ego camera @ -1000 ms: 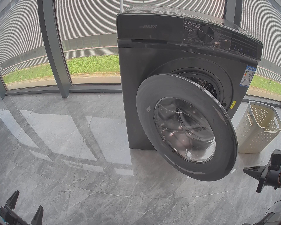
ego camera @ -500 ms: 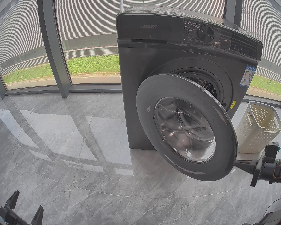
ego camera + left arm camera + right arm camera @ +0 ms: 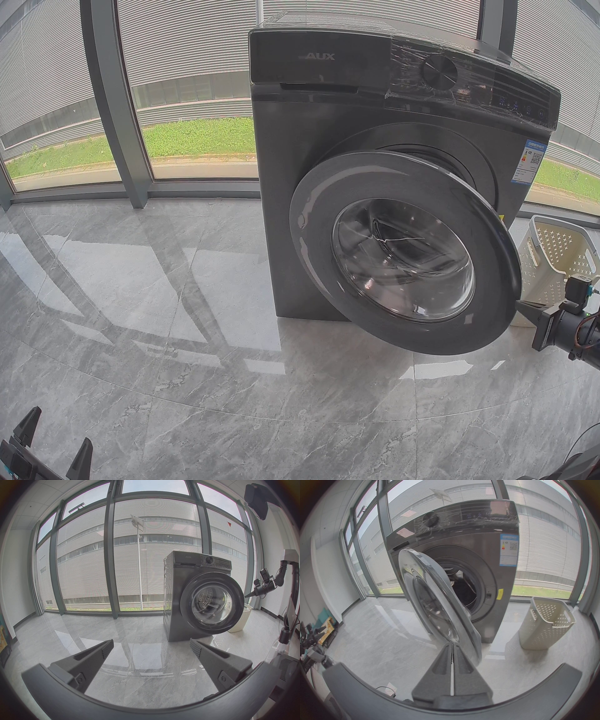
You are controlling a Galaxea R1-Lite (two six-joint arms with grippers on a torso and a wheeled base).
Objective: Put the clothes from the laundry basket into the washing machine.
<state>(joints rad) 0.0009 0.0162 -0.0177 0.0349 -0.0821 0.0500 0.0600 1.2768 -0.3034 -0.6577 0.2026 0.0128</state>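
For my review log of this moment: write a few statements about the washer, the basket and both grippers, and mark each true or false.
1. The washing machine door stands partly open. True.
2. The right gripper has its fingers spread wide. False: they are pressed shut, with the tip close to the door's rim.
3. The laundry basket stands on the floor on the robot's right of the washing machine. True.
4. The left gripper holds a garment. False: it is open with nothing between its fingers.
5. The laundry basket lies tipped on its side. False: it stands upright.
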